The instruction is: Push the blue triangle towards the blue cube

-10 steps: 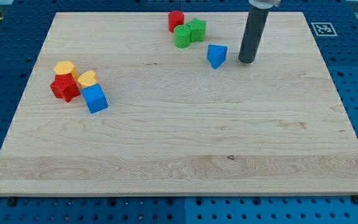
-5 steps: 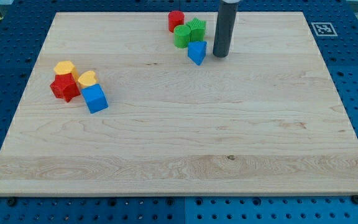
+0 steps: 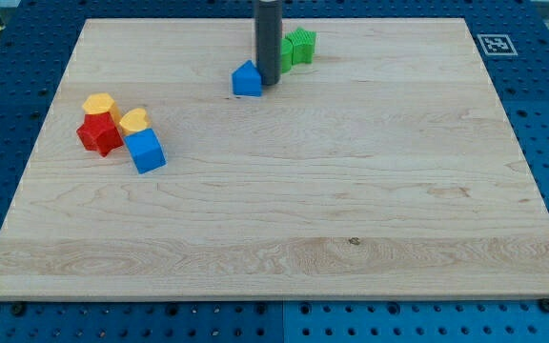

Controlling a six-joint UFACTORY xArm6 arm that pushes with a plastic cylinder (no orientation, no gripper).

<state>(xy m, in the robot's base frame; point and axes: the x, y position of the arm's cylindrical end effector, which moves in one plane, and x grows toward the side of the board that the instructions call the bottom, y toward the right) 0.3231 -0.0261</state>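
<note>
The blue triangle (image 3: 247,80) lies near the view's top, left of centre on the wooden board (image 3: 351,191). My tip (image 3: 268,82) touches its right side. The blue cube (image 3: 146,151) sits at the view's left, well left of and below the triangle. The dark rod rises from the tip out of the view's top.
A yellow block (image 3: 98,103), a red star-like block (image 3: 98,133) and another yellow block (image 3: 133,120) cluster against the blue cube. Green blocks (image 3: 296,47) stand just right of the rod, partly hidden by it.
My tip has moved left across the view's top and pushed the blue triangle left past the green blocks. The rod now hides the red cylinder. The left cluster has not moved.
</note>
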